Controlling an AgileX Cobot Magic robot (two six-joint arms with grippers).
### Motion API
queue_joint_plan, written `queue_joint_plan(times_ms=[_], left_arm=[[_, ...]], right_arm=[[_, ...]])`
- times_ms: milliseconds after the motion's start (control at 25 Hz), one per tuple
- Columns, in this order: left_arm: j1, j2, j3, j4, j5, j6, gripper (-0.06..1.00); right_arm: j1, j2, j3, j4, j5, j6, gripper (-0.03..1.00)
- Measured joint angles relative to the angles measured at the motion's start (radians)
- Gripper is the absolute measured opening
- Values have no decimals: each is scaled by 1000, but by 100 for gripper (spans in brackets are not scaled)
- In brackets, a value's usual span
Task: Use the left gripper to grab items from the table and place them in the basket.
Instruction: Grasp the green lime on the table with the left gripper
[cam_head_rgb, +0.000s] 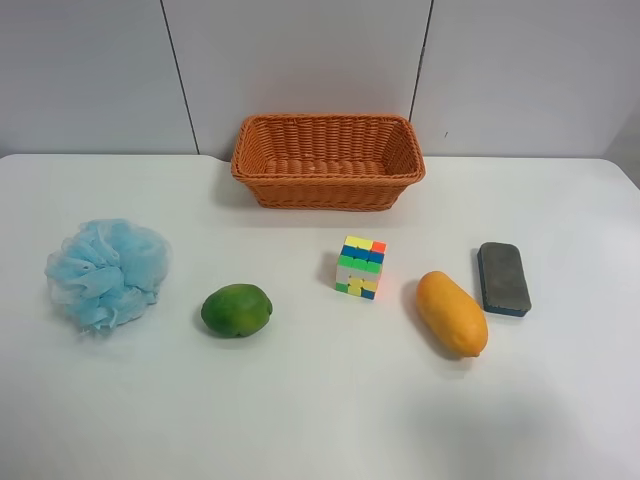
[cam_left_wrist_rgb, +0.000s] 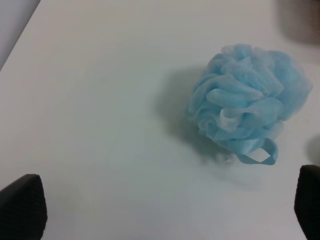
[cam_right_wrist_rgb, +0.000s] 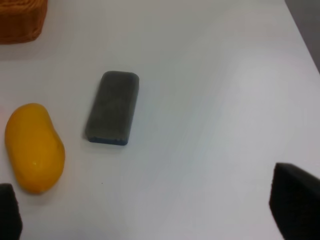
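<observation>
The left claw (cam_left_wrist_rgb: 165, 207) is spread wide and holds nothing. Only its two dark fingertips show in the left wrist view, with bare bench between them. The right claw (cam_right_wrist_rgb: 152, 207) is just as wide and also empty. Neither arm shows in the high view.

All five items lie on the bench (cam_head_rgb: 320, 420), and none is in the basket (cam_head_rgb: 328, 185), which sits at upper centre of the high view. The puff (cam_head_rgb: 105, 272) is at middle left, with the green fruit (cam_head_rgb: 236, 310) to its right. The cube (cam_head_rgb: 360, 266) is at centre, the orange fruit (cam_head_rgb: 451, 312) is right of centre, and the block (cam_head_rgb: 502, 278) lies just beside that fruit.

In the left wrist view the puff (cam_left_wrist_rgb: 250, 112) lies beyond the fingertips, nearer one finger than the other, so it looks like the likely first pick. A dark blur at that view's edge may be the green fruit, but it is too soft to tell.

The risks as I judge them:
- **Puff:** It is off the claw's centre line, so reaching for it without lining up first could catch only a few outer folds, and the mesh could slip free on the lift.
- **Ribbon loop:** The puff's loop could snag a finger at release.
- **Fruits:** Both are smooth and rounded and could roll away or squirt out under an off-centre squeeze.
- **Basket:** A low carry could clip its rim and shove it.
</observation>
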Motion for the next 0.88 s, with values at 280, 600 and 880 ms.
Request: queue_joint_plan(times_ms=[280,600,880], left_arm=[[0,0,0,0,0,0,99],[0,0,0,0,0,0,99],[0,0,0,-24,-4,51,99]], right_arm=[[0,0,0,0,0,0,99],[0,0,0,0,0,0,99],[0,0,0,0,0,0,99]])
